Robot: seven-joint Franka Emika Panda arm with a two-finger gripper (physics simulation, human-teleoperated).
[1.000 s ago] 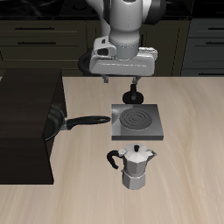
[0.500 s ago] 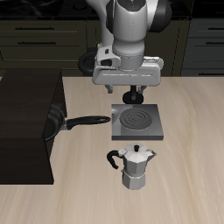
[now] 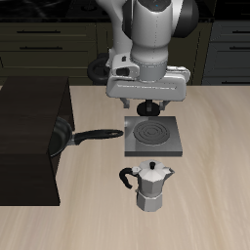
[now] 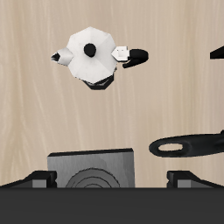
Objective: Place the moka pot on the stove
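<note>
I see the moka pot standing on the tabletop, near the front edge, just in front of the stove. My gripper hangs above the stove, empty, fingers apart. The pot looks hard, shiny and slippery, so I would grab its narrow middle.

Light wood-grain table with even, shadowless lighting; behind it, dark cabinets with drawer fronts and slim handles; a black box-like block occupies one table side.
</note>
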